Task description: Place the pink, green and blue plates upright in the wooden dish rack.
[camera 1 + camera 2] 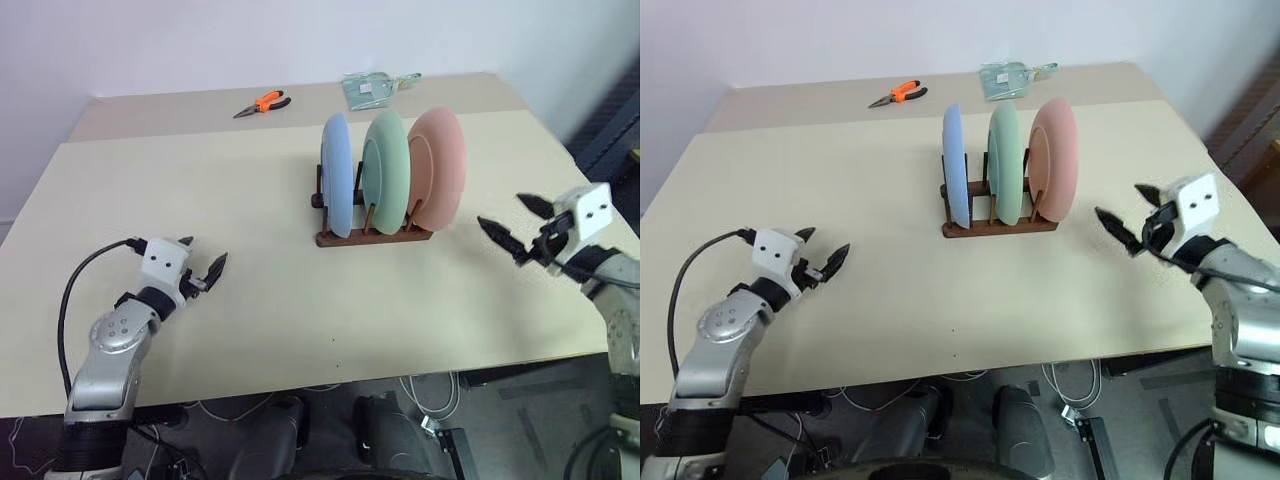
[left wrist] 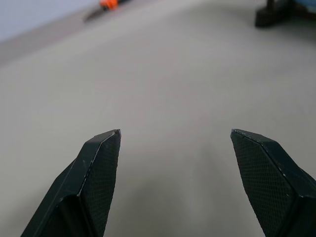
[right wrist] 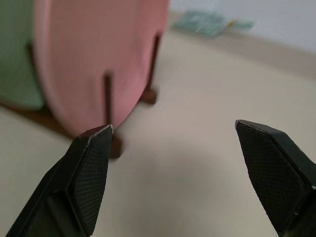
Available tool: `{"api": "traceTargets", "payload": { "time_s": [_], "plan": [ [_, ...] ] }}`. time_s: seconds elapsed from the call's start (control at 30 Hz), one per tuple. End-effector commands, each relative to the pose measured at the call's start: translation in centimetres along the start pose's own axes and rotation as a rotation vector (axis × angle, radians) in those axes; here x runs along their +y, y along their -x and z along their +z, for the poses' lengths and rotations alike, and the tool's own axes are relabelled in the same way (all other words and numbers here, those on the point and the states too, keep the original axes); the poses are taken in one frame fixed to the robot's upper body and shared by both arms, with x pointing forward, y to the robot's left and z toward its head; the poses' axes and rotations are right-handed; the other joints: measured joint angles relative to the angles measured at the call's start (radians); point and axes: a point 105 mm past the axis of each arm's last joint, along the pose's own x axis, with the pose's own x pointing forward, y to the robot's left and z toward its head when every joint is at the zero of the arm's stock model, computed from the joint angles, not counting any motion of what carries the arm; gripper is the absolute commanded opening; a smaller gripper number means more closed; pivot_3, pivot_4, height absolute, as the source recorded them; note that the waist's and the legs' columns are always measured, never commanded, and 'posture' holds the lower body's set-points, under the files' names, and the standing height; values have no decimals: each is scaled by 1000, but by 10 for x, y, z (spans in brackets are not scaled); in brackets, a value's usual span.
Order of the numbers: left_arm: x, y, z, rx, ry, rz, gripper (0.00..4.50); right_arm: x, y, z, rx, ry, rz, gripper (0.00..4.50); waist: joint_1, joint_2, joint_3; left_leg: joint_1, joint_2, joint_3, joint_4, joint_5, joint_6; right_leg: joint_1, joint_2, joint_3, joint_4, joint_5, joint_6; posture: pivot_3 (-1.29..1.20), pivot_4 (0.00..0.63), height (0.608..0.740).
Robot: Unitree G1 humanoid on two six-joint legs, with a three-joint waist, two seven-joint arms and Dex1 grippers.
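Observation:
The dark wooden dish rack (image 1: 372, 236) stands mid-table with three plates upright in it: the blue plate (image 1: 337, 175) on the left, the green plate (image 1: 386, 166) in the middle, the pink plate (image 1: 437, 165) on the right. My right gripper (image 1: 513, 224) hovers to the right of the rack, open and empty, well clear of the pink plate (image 3: 89, 54). Over the table's near left part, my left gripper (image 1: 203, 261) is open with nothing between its fingers (image 2: 96, 168).
Orange-handled pliers (image 1: 263, 103) lie near the far edge of the table (image 1: 250, 300). A translucent green dustpan lies at the far edge behind the rack. Cables hang below the front edge.

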Motion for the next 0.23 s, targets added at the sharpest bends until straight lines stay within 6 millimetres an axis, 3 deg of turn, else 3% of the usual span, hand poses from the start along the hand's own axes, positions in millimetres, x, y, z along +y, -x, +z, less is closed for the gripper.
{"api": "traceTargets", "payload": {
  "time_s": [0.03, 0.23],
  "plan": [
    [-6, 2, 11, -37, -11, -20, 3660, 7, -4, 8, -36, 29, 44, 4035, 3, 0, 0, 0, 0, 0, 0, 0, 0, 0, 0, 0, 0, 0, 0, 0, 150, 729],
    [-14, 6, 10, -27, -5, -28, 3660, 15, -14, 4, -28, 38, 82, 4035, 6, 0, 0, 0, 0, 0, 2, 0, 0, 1, -1, -1, -1, -1, -2, 0, 150, 729]
  ]
}}
